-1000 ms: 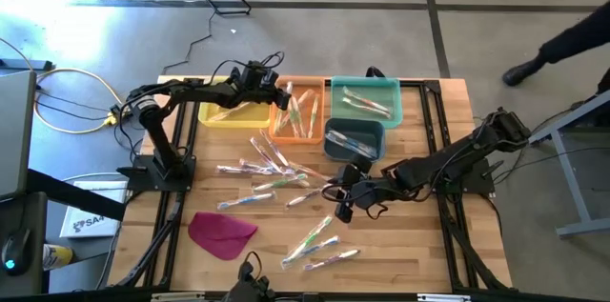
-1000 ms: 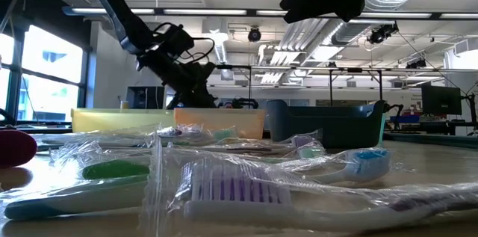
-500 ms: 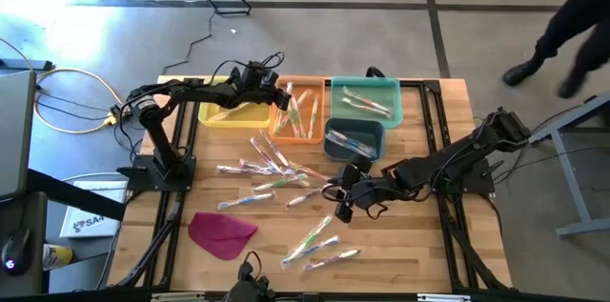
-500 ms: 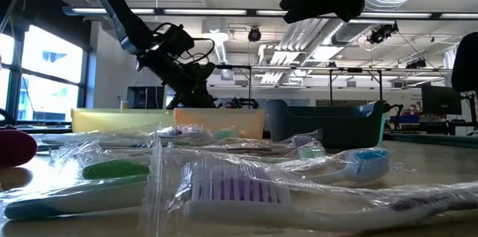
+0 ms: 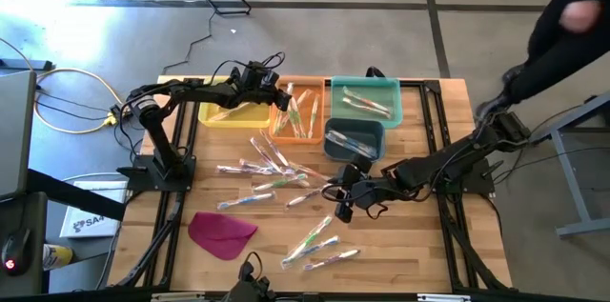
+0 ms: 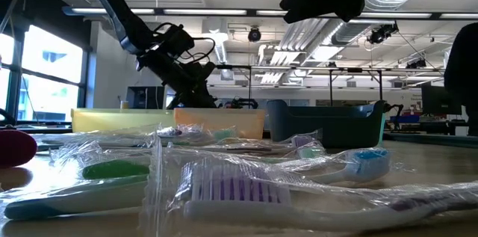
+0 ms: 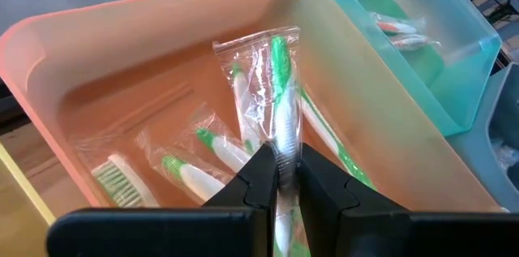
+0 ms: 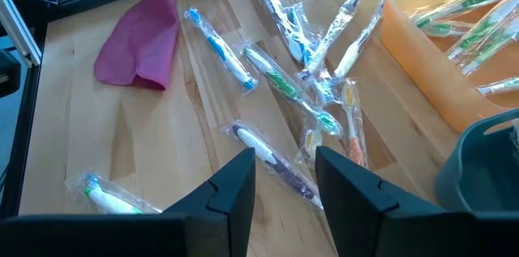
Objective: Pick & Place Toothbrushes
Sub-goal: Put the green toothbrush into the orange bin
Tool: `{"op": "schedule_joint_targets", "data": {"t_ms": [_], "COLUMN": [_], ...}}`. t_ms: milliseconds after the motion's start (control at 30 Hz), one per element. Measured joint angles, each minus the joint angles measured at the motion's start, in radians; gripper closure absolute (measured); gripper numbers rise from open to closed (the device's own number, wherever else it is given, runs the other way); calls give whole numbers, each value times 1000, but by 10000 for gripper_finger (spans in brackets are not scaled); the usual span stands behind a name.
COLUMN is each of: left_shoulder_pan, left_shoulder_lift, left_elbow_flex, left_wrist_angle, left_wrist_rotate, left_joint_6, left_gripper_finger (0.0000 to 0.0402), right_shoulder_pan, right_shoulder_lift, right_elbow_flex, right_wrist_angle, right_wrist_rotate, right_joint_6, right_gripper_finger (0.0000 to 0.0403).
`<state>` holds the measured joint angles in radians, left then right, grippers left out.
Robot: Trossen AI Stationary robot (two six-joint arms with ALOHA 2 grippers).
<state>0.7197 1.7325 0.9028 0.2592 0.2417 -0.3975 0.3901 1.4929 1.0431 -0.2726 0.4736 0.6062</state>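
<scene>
My left gripper (image 7: 280,177) hangs over the orange bin (image 7: 97,70), shut on a green-and-white toothbrush in a clear wrapper (image 7: 274,87). In the high view this gripper (image 5: 283,99) is at the orange bin's (image 5: 301,129) left rim. More wrapped green toothbrushes (image 7: 207,152) lie on the bin's floor. My right gripper (image 8: 284,177) is open above the table's middle, where it (image 5: 340,209) has nothing between its fingers. Several wrapped toothbrushes (image 5: 272,171) lie flat on the wood below and left of it, and others (image 5: 319,245) lie nearer the front edge. My left gripper pinches the wrapped toothbrush by its handle (image 7: 283,150) between its two fingers. The fingers come slanting down from the table's left side. The brush runs on ahead of them over the bin's inside, green end (image 7: 277,46) farthest out. Whether that end rests on the bin I cannot tell.
A yellow bin (image 5: 232,113) stands left of the orange one, a teal bin (image 5: 366,99) with toothbrushes to its right and a dark blue bin (image 5: 354,138) in front of that. A magenta cloth (image 5: 221,231) lies front left. A person (image 5: 562,26) moves beyond the table's right side.
Both arms have kept still, and the held toothbrush has not shifted. Beyond the table's far right corner a person has walked closer.
</scene>
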Motion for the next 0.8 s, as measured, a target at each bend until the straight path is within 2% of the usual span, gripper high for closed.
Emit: {"op": "schedule_joint_targets", "data": {"t_ms": [433, 800], "left_shoulder_pan": [0, 0], "left_shoulder_lift": [0, 1], "left_elbow_flex": [0, -2], "left_wrist_angle": [-1, 0], "left_wrist_rotate": [-6, -25], "left_joint_6": [-2, 0], "left_gripper_finger": [366, 268], "right_shoulder_pan": [0, 0], "right_shoulder_lift": [0, 0], "right_elbow_flex": [0, 0], "right_wrist_angle": [0, 0], "right_wrist_rotate": [0, 0], "right_joint_6": [0, 0], "right_gripper_finger": [280, 280]}}
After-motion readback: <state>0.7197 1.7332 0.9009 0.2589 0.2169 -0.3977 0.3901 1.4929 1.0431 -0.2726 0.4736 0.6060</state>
